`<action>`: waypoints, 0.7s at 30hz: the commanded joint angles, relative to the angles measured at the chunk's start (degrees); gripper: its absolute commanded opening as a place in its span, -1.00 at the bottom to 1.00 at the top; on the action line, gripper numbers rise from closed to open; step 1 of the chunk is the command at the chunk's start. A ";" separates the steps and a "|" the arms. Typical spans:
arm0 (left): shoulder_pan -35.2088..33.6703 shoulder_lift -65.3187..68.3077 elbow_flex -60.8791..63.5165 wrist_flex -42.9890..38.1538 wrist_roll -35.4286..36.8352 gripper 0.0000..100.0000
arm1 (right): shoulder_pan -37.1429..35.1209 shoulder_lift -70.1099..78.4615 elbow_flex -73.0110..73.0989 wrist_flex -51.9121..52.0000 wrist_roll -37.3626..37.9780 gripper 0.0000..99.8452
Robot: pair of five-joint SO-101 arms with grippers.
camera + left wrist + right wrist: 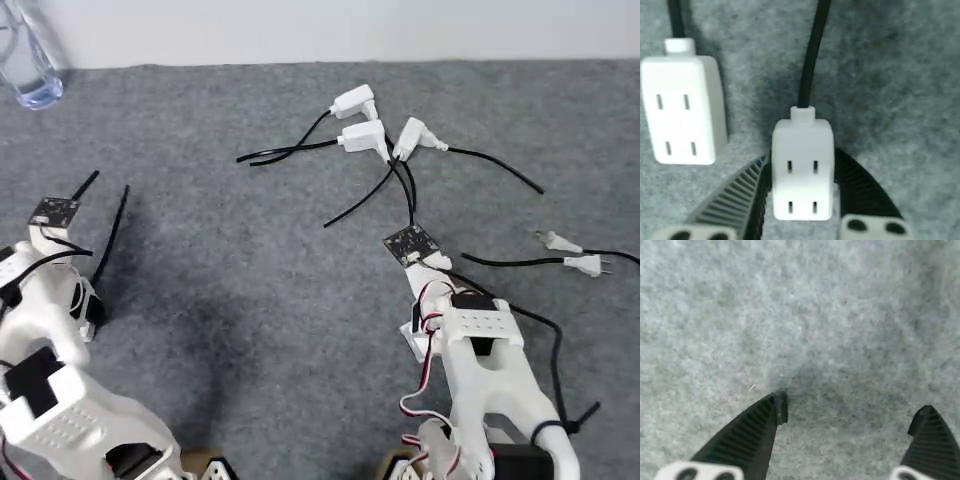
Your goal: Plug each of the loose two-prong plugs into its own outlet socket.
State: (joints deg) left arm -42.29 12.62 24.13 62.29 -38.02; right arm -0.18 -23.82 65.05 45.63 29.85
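Observation:
In the left wrist view my left gripper point(801, 160) is shut on a white outlet socket point(802, 150), with a black finger against each side. Its slots face the camera and its black cable runs away from me. A second white socket point(682, 107) lies beside it on the grey carpet. My right gripper point(852, 412) stands open over bare carpet. In the high view, three white sockets point(362, 138) lie at the back centre. Two loose two-prong plugs point(560, 241) point(590, 264) lie at the right. My left arm is on the left there, my right arm on the right.
One arm point(480, 350) stands front centre-right, another arm point(50, 330) at the front left. Black cables point(500, 165) trail from the sockets and plugs across the carpet. A clear bottle point(30, 70) stands at the back left corner.

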 commanded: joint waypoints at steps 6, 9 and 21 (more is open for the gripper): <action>3.16 -0.88 -1.36 0.00 -0.44 -0.96 | -0.75 -1.36 0.09 -0.84 0.62 -0.25; 6.86 -0.88 -4.70 3.43 -2.90 -0.97 | -0.75 -1.54 0.09 -0.84 0.62 -0.25; 24.35 -0.88 -19.47 26.73 -8.53 -0.97 | 6.73 -1.89 -0.88 -5.76 -0.09 -0.25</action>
State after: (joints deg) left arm -25.58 12.79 9.89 82.15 -42.95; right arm 1.93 -24.18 65.14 43.60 29.93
